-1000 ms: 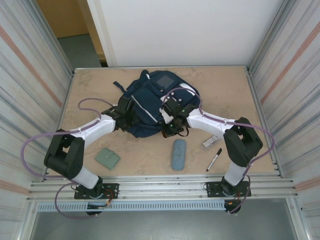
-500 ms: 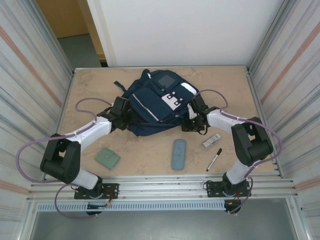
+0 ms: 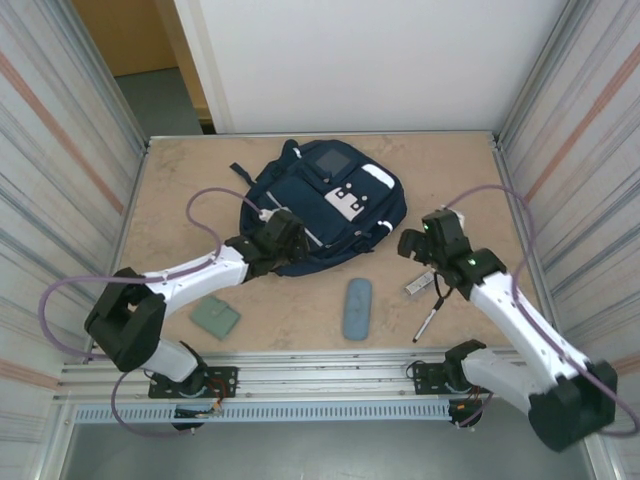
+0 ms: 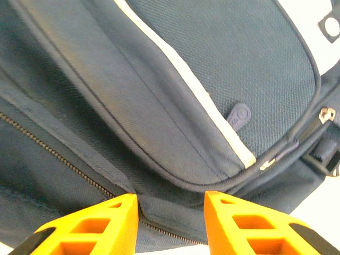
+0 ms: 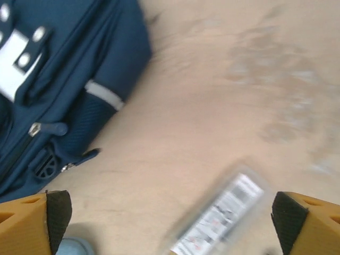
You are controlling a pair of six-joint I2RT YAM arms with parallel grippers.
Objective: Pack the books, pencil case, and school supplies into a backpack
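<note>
Backpack [image 3: 325, 215]: lies flat on the surface [image 3: 190, 180], towards the far side, front pockets and white patches facing up.

Left tool [image 3: 285, 240]: at the backpack's near-left edge. In the wrist view the left tool [image 4: 171, 204] has its jaws partly apart. A zip line and a fabric seam of the backpack [image 4: 212, 79] run through the gap. No pinch on the cloth can be made out; nothing is held.

Right tool [image 3: 418, 243]: clear of the backpack, off its right side, above bare surface. In the wrist view the right tool [image 5: 170, 212] stands spread wide and holds nothing, with the silvery bar [image 5: 218, 218] lying blurred below it.

Other items, all on the surface near the front edge:
- pencil case [image 3: 356, 308], centre, just short of the backpack;
- silvery bar [image 3: 420, 283], right of the case;
- marker pen [image 3: 428, 320], just beside the bar on its near side;
- grey-green pad [image 3: 215, 317], left, close to the left arm.
</note>
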